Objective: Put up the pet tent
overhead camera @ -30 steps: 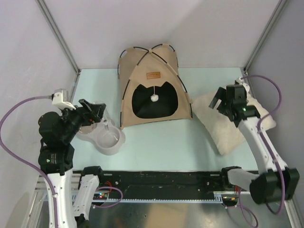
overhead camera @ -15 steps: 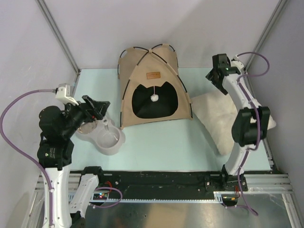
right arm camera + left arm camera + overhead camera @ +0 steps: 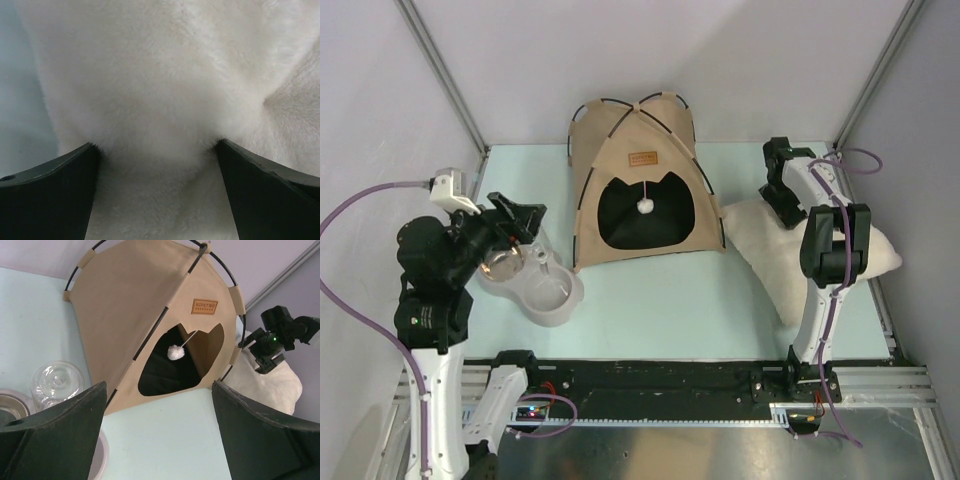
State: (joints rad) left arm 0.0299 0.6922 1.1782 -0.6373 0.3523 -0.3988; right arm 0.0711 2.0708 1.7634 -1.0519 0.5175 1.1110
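— Where's the pet tent (image 3: 638, 185) standing?
— Upright, far middle of the bench (image 3: 650, 300). The right hand (image 3: 778, 195) is sitting spread at the far-left corner of the pillow (image 3: 770, 262); it should be biting deep into the fluff.

pet tent (image 3: 645, 185) | tan, black poles | erected upright | table's far centre, doorway facing arms

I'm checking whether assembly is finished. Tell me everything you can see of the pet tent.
The pet tent stands upright at the back middle of the table, popped into a dome. Tan fabric, black lining, thin black poles arching along its seams. A brown label patch sits above the cat-head doorway, where a white pompom dangles. Nothing grips it; the cream pillow lies close beside it.
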